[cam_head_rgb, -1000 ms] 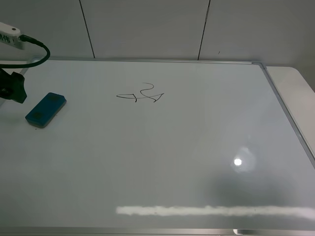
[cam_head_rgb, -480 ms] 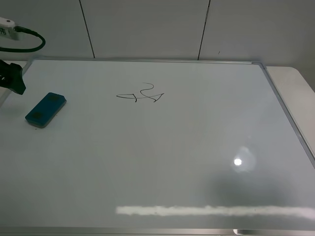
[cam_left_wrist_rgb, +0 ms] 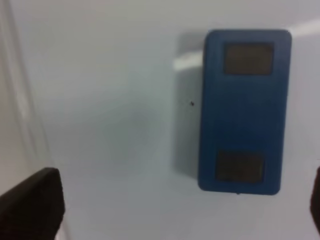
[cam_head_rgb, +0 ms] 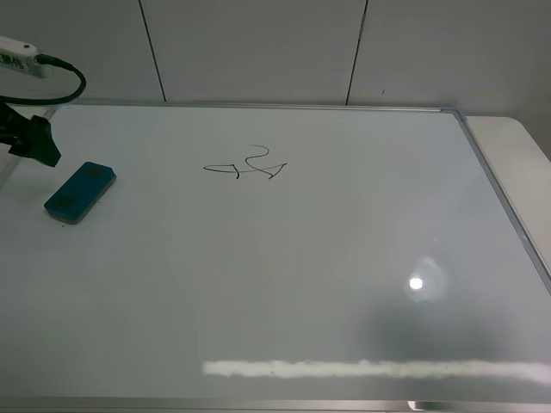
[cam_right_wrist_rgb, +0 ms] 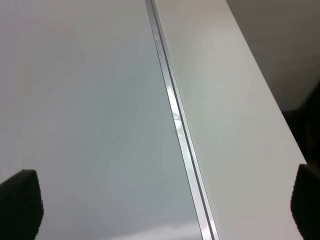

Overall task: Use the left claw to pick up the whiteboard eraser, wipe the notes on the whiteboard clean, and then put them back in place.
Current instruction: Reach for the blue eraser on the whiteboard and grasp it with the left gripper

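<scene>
From the high camera, the left claw (cam_head_rgb: 36, 143) hangs over the white metal-framed whiteboard (cam_head_rgb: 344, 258). The blue rectangular whiteboard eraser (cam_head_rgb: 80, 191) lies flat just beside the claw, untouched. The black scribbled notes (cam_head_rgb: 247, 166) sit well away from the claw, beyond the eraser, and are unwiped (so no step of the task looks done yet).

In the left wrist view, the left claw (cam_left_wrist_rgb: 175, 207) has its jaws wide apart and empty. The eraser (cam_left_wrist_rgb: 245, 110) lies ahead of it, nearer one finger than the other.

In the right wrist view, the right claw (cam_right_wrist_rgb: 162, 200) is likewise spread and empty, above where the whiteboard (cam_right_wrist_rgb: 75, 100) meets the pale desk (cam_right_wrist_rgb: 225, 100).

Grasping, wiping and returning all remain, I judge.
</scene>
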Controlling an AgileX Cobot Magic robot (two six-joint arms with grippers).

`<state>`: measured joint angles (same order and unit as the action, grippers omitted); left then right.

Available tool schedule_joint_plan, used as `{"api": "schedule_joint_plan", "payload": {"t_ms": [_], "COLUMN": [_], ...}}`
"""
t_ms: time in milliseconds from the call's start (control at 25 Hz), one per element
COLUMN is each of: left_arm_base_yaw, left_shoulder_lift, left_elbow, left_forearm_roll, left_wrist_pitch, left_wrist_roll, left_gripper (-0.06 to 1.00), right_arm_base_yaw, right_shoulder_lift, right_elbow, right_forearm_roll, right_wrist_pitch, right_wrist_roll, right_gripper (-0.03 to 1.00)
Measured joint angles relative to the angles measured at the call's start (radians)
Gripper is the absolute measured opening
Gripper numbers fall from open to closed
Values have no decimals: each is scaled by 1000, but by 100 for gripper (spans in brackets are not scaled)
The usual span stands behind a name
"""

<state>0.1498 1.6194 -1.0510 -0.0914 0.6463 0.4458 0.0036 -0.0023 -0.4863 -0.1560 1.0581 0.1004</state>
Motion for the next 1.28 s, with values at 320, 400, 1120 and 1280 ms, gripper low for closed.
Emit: {"api": "schedule_joint_plan", "payload": {"t_ms": [320, 400, 1120, 1280], "left_arm_base_yaw": [2, 2, -82, -82], "left_shoulder_lift": [123, 140, 245, 269], "left_elbow": [-92, -93, -93, -93], "left_forearm_roll": [-63, -66, 10, 13], "left_wrist_pitch": [83, 83, 18, 10], "left_wrist_roll": [50, 50, -77, -92], "left_gripper": [99, 99, 99, 99], "right_arm_base_yaw": [0, 0, 0, 0], "right_shoulder_lift": [0, 0, 0, 0], "right_elbow": [0, 0, 0, 0], "right_forearm_roll": [0, 0, 0, 0], "right_wrist_pitch": [0, 0, 0, 0], "right_wrist_roll": [0, 0, 0, 0], "right_gripper": [99, 99, 99, 99]}}
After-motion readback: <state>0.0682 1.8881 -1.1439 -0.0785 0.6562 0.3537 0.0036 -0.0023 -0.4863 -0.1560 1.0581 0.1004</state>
